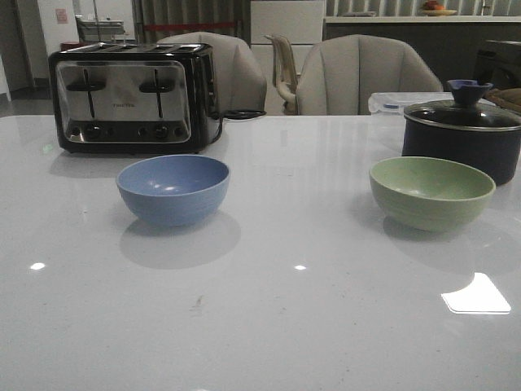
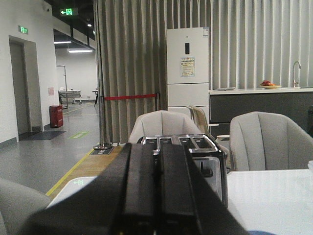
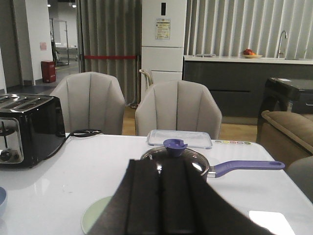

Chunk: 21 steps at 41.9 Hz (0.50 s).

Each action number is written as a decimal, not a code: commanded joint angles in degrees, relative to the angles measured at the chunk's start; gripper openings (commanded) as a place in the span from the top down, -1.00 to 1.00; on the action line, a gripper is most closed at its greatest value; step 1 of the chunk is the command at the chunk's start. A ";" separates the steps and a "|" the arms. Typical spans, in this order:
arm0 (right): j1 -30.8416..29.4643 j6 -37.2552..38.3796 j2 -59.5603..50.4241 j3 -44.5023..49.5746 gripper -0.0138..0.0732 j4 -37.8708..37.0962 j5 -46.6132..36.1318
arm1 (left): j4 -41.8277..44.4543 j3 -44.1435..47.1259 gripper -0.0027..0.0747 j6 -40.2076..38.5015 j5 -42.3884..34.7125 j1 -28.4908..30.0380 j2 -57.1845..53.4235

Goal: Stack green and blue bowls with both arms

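Note:
The dusty blue bowl (image 1: 173, 189) stands upright on the white table, left of centre, in front of the toaster. The pale green bowl (image 1: 431, 191) stands upright at the right, in front of the dark pot; its rim also shows in the right wrist view (image 3: 95, 215). Neither arm shows in the front view. My left gripper (image 2: 157, 147) is shut and empty, raised and facing the toaster. My right gripper (image 3: 161, 164) is shut and empty, above the near side of the green bowl, facing the pot.
A chrome and black toaster (image 1: 130, 96) stands at the back left. A dark lidded pot (image 1: 462, 134) with a purple knob and handle (image 3: 247, 167) stands behind the green bowl. A clear container lid (image 3: 180, 138) lies behind it. Beige chairs (image 1: 362, 77) line the far edge.

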 commanded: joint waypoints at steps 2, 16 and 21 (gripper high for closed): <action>-0.33 -0.17 7.17 -9.46 0.58 -0.73 3.52 | -0.77 -10.60 0.67 -0.44 3.56 0.05 6.43; -0.33 -0.17 23.25 -16.45 0.58 -0.73 16.24 | -0.90 -21.52 0.67 -0.44 22.15 0.05 21.34; -0.33 -0.17 28.13 -15.77 0.58 -0.73 17.97 | -0.90 -19.84 0.67 -0.44 22.15 0.05 24.74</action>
